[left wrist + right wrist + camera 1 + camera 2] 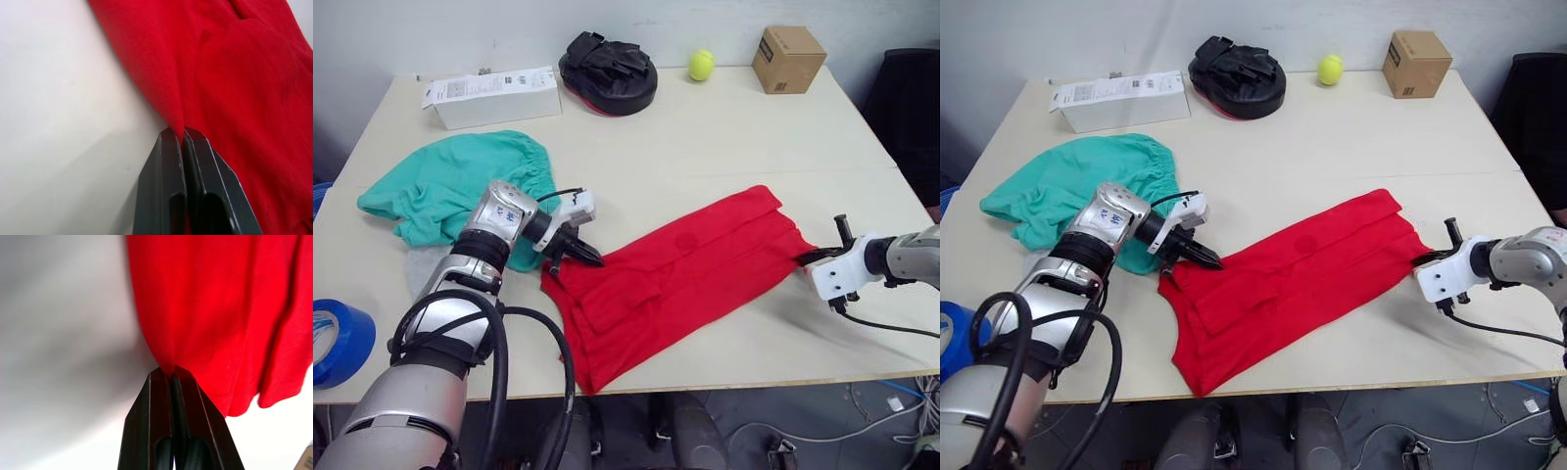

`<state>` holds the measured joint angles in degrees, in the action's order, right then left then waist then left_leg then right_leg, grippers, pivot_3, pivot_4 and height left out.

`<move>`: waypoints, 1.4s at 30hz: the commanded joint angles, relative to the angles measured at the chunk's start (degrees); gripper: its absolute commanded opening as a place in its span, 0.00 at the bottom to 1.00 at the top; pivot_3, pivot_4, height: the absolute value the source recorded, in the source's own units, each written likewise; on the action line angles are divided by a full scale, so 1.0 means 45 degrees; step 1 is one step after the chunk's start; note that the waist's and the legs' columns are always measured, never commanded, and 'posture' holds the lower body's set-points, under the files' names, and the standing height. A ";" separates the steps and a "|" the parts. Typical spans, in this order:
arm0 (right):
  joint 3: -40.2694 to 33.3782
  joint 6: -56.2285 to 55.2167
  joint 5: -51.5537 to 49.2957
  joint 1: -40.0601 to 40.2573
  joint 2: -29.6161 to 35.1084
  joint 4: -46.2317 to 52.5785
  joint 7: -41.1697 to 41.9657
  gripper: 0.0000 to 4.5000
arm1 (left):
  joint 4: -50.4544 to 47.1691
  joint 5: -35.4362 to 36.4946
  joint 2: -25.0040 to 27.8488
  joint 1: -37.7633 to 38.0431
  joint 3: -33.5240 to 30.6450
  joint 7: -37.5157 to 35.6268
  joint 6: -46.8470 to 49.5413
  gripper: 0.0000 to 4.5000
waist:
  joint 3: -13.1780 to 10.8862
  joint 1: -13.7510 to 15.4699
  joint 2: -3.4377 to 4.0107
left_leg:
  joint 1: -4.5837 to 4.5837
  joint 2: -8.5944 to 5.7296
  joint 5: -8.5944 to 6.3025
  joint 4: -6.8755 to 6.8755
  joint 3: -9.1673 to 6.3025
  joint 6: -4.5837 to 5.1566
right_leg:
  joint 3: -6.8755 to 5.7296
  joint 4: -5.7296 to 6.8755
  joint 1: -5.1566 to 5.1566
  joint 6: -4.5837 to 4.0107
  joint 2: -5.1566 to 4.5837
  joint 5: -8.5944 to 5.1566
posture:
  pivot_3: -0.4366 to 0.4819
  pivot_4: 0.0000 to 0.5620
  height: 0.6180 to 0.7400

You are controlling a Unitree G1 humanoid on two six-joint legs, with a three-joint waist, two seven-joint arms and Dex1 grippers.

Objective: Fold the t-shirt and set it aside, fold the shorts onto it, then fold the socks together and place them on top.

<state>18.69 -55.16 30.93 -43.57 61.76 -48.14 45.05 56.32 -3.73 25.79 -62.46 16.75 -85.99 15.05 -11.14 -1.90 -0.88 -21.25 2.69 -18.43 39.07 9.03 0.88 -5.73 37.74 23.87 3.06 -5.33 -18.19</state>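
You had both jaws pinched on the t-shirt (675, 276), left gripper (588, 258) and right gripper (806, 258) at opposite ends, stretched across the worktop (705, 137) mid-fold; next, probably carry one end over.

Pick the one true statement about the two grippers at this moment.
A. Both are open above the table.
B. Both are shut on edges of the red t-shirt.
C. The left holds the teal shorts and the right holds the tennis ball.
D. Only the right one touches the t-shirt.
B: the left gripper and the right gripper each pinch a fold of the red t-shirt between closed fingers.
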 commanded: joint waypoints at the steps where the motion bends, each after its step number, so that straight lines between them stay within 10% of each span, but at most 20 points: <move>1: 0.0332 -0.0221 0.0622 -0.1031 -0.0217 -0.0620 -0.0553 0.00 | -0.2281 0.0516 0.0472 0.0959 -0.0138 -0.0747 0.1427 0.00 | 0.0000 -0.0024 0.0000 | 0.0000 0.0002 0.0000 -0.0001 -0.0002 0.0000 | 0.0000 0.0001 0.0001 -0.0001 0.0001 0.0000 | 0.48 0.27 1.00; 15: 0.2928 -0.0446 0.3391 -0.4842 -0.2298 -0.3788 -0.1554 0.00 | -1.2274 0.3116 0.1850 0.6207 -0.1382 0.2204 0.7754 0.00 | -0.0003 -0.0011 0.0008 | -0.0010 0.0003 0.0001 0.0002 -0.0014 -0.0002 | 0.0014 0.0014 0.0010 -0.0015 -0.0009 -0.0008 | 0.48 0.27 1.00; 24: 0.2787 -0.0822 0.2219 -0.5718 -0.2807 -0.4226 -0.0089 0.00 | -1.4149 0.4221 0.2290 0.7906 -0.2081 0.4118 0.8817 0.00 | -0.0003 -0.0010 0.0008 | -0.0005 0.0005 0.0002 0.0002 -0.0027 -0.0003 | 0.0008 0.0012 0.0003 -0.0015 -0.0010 -0.0009 | 0.48 0.27 1.00; 42: 0.5070 0.1540 0.5343 -0.7980 -0.4344 -0.5910 -0.3991 0.00 | -1.6809 0.6739 0.2099 0.9837 -0.3308 0.6914 1.0760 0.00 | -0.0007 -0.0235 0.0017 | -0.0009 0.0007 0.0004 -0.0005 -0.0031 -0.0013 | 0.0008 0.0024 0.0011 -0.0035 -0.0016 -0.0020 | 0.48 0.27 1.00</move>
<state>41.32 -49.34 54.80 -77.65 41.99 -74.61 28.50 -15.84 24.47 35.83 -18.89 3.22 -56.38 62.15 -11.17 -2.96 -0.80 -21.30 2.72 -18.41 39.05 8.89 0.82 -5.70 37.85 23.92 2.90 -5.40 -18.28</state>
